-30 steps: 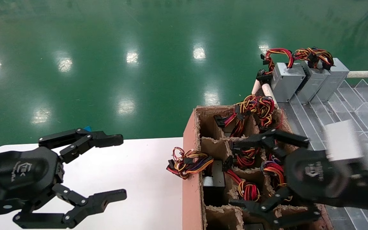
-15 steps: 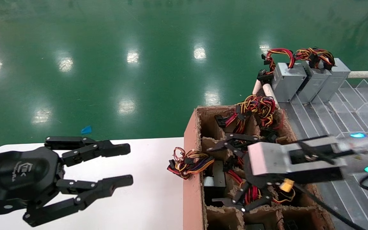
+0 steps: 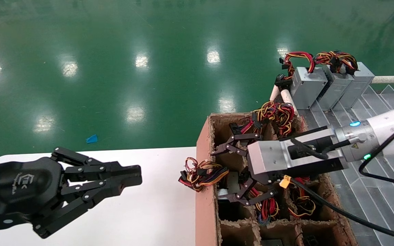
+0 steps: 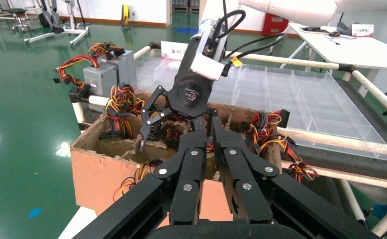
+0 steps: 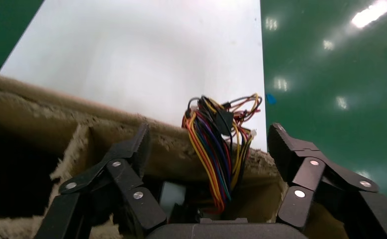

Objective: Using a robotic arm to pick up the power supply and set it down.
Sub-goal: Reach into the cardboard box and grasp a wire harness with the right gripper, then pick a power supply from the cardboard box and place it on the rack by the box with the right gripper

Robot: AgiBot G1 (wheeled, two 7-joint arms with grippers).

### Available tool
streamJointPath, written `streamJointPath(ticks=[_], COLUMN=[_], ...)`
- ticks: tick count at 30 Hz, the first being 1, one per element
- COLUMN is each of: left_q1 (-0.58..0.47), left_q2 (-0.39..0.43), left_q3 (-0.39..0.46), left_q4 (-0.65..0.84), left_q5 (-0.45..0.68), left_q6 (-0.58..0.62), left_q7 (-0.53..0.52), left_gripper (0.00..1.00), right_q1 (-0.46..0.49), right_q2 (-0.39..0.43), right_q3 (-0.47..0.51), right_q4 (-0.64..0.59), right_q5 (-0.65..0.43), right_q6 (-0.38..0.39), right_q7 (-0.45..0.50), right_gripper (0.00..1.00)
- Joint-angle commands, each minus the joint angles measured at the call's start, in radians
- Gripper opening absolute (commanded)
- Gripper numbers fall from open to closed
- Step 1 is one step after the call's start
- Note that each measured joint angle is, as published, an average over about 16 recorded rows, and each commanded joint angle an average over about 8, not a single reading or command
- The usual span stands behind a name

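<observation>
Cardboard crate point(image 3: 204, 191) is my landmark. My right gripper point(image 3: 237, 172) hangs spread wide over its left-edge cell, jaws straddling the power supply point(image 3: 227, 182), which sits in that cell, purple-and-orange wires point(image 5: 216, 149) spilling over the rim. Nothing gripped yet; grasp, lift and set-down remain. Left gripper point(image 3: 128, 176), pinched nearly closed and empty, is parked over the white table point(image 3: 162, 205) left of the crate.

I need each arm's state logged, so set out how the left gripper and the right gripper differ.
The left gripper is shut and empty over the white table; the right gripper is open. The left one sits apart from the cardboard box, while the right one straddles the power supply in its compartment. Both are black, multi-link, two-fingered.
</observation>
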Motion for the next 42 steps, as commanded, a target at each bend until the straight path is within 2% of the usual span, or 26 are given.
streamJointPath(ticks=[1, 25, 34, 42], left_q1=[0.0, 0.0, 0.0, 0.0], left_q2=[0.0, 0.0, 0.0, 0.0], left_q3=[0.0, 0.0, 0.0, 0.0], left_q4=[0.0, 0.0, 0.0, 0.0], left_q5=[0.0, 0.0, 0.0, 0.0], left_q6=[0.0, 0.0, 0.0, 0.0], left_q7=[0.0, 0.0, 0.0, 0.0], left_gripper=[0.0, 0.0, 0.0, 0.0], right_q1=[0.018, 0.091, 0.11, 0.134], right_q2=[-0.009, -0.062, -0.053, -0.014], right_q3=[-0.017, -0.115, -0.132, -0.129], right_q4=[-0.02, -0.134, -0.109, -0.037], right_q5=[-0.009, -0.026, -0.013, 0.025], right_q6=[0.002, 0.009, 0.008, 0.008], right_q7=[-0.015, -0.115, -0.137, -0.156], right_gripper=[0.0, 0.0, 0.0, 0.0])
